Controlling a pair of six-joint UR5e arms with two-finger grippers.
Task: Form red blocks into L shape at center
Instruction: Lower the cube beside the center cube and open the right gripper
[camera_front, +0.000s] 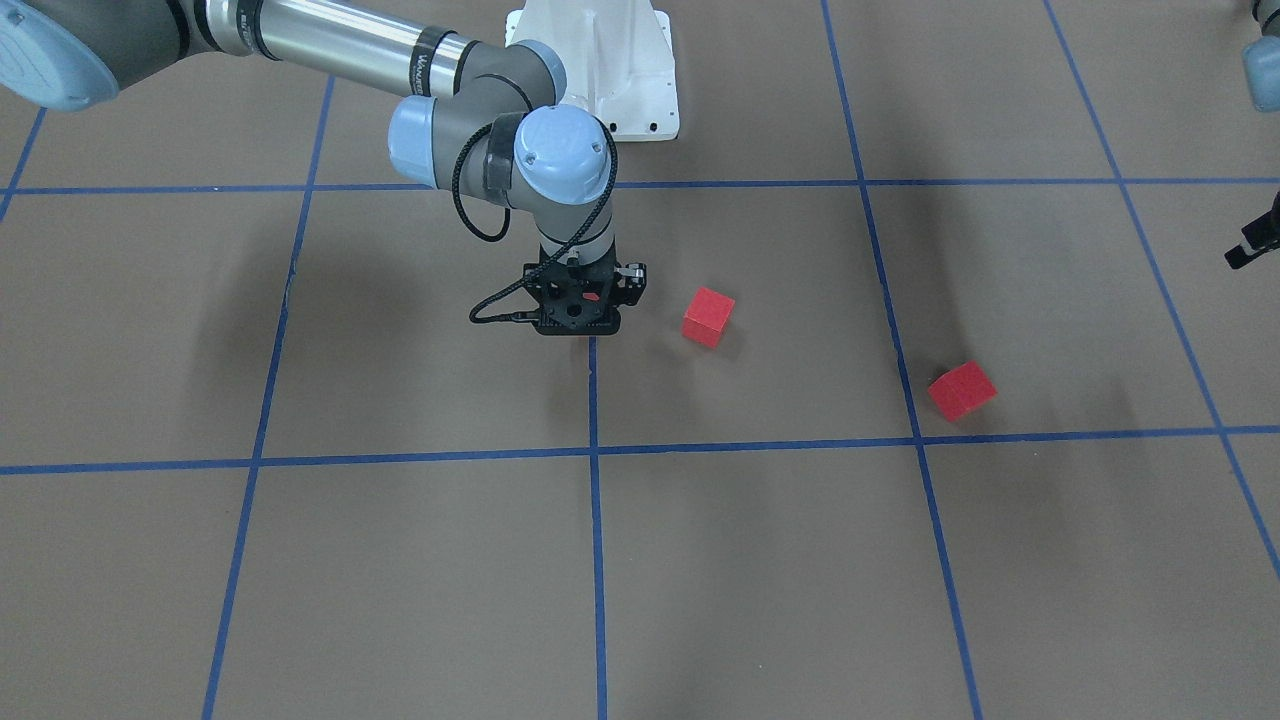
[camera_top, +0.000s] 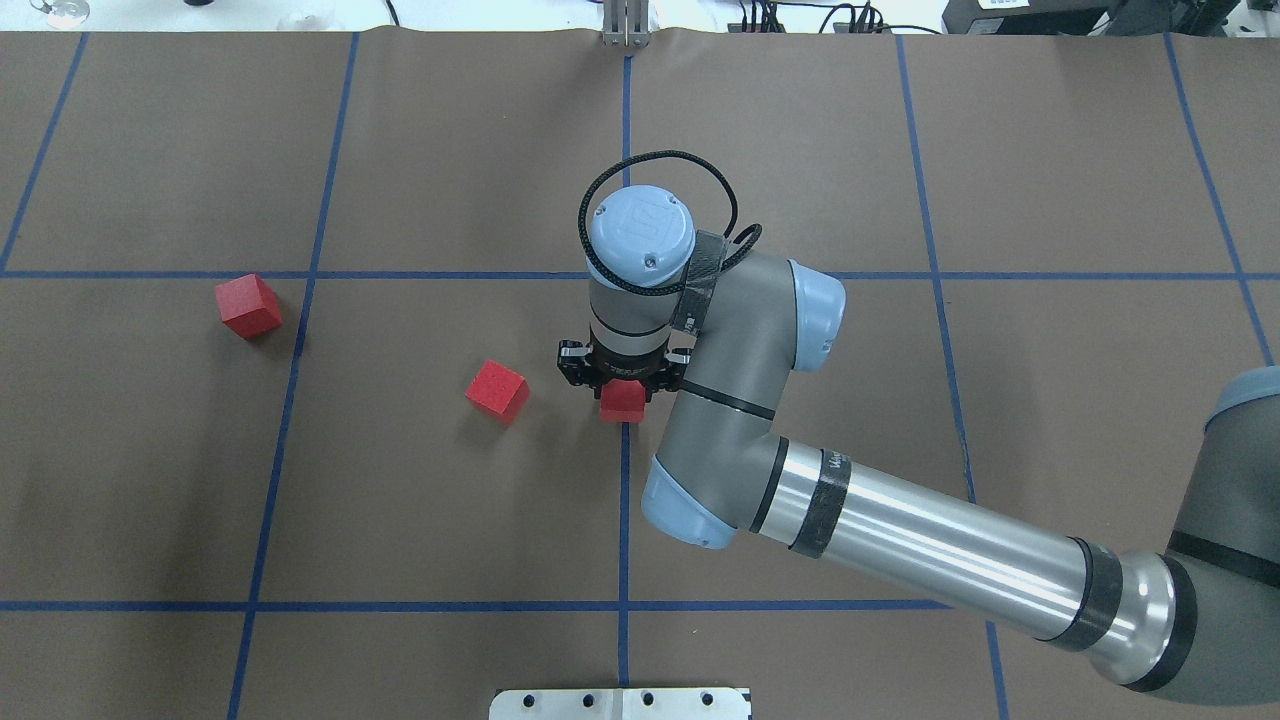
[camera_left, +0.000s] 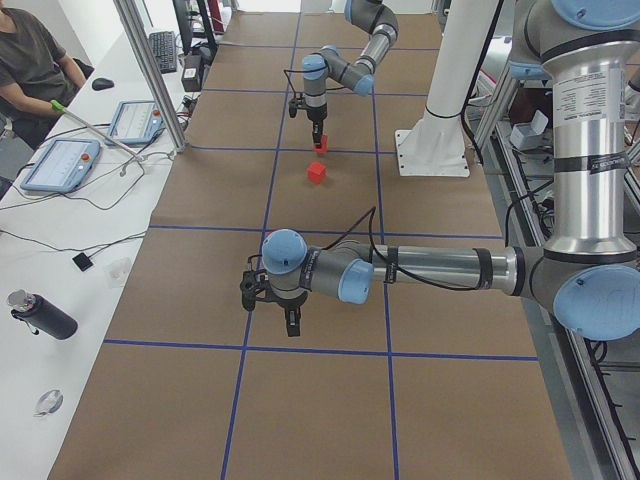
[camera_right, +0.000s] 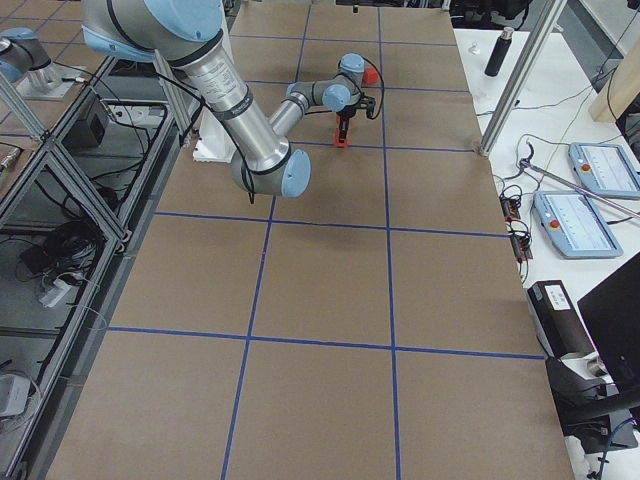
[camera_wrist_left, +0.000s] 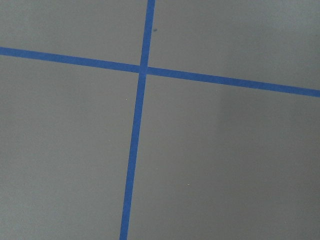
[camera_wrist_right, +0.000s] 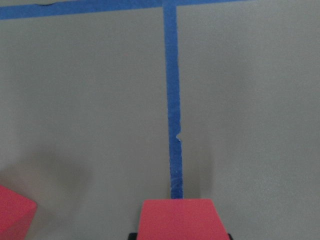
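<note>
- I am working over a brown paper surface that is taped into large squares with blue tape lines.
- A white base plate is sitting at my edge of the surface.
- Along the far side, a white side table is carrying two control tablets and a dark bottle. A seated person is waiting at its end.
- My right gripper is pointing straight down, with its fingers closed narrowly on the held red cube.
- This cube is a small, matte, plain-faced block, sitting right over the central blue tape line in the middle of the surface. I cannot tell whether it is touching the paper.
- The middle red cube is lying near it on my left, turned at an angle and not touching it.
- The far red cube is lying well apart, past the next blue line on my left.
- My left gripper is hovering far off to my left. I cannot tell how wide its fingers are; its wrist camera is showing only paper and a tape crossing.
</note>
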